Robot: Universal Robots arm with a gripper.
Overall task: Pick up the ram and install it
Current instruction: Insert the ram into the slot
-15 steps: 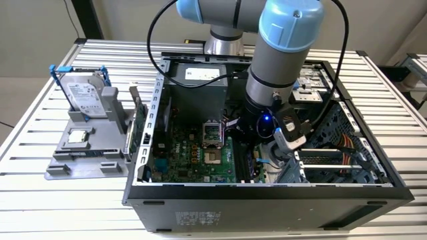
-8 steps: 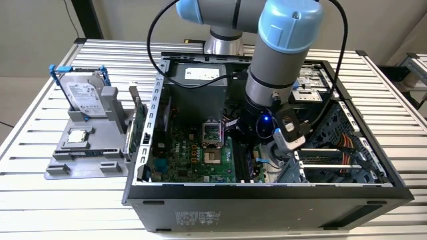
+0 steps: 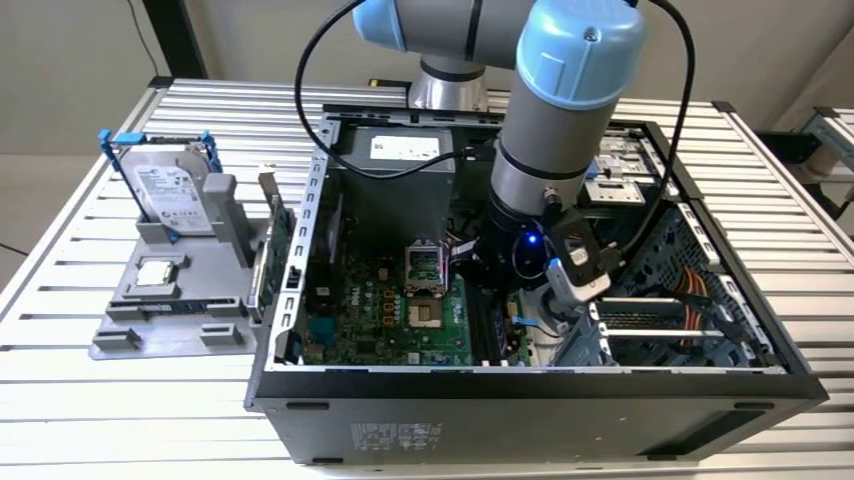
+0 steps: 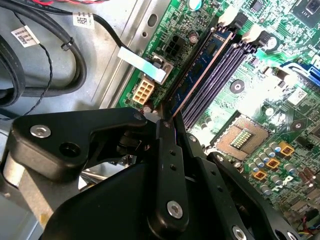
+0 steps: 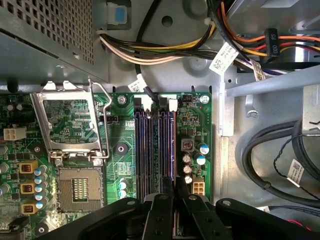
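Note:
The ram [image 4: 200, 70] is a thin blue-green stick standing on edge in the outermost memory slot of the motherboard [image 3: 374, 310], one end by the white clips [image 4: 227, 17]. My gripper [image 4: 165, 122] is down inside the open computer case [image 3: 534, 385], at the stick's near end. In the first wrist view the ram [image 5: 173, 145] runs straight into the narrow gap between my two black fingers [image 5: 160, 205], and the gripper [image 5: 174, 187] is shut on it. In the exterior view the gripper [image 3: 494, 300] sits low over the slots, its tips hidden by the arm.
The other dark slots [image 5: 150, 145] lie beside the ram, and an open CPU socket [image 5: 80, 187] beyond them. Black cables [image 5: 270, 165] and coloured wire bundles [image 5: 165, 50] crowd the case wall. Outside, a grey holder [image 3: 134, 335] carries a hard drive [image 3: 171, 195] and a small square chip [image 3: 158, 270].

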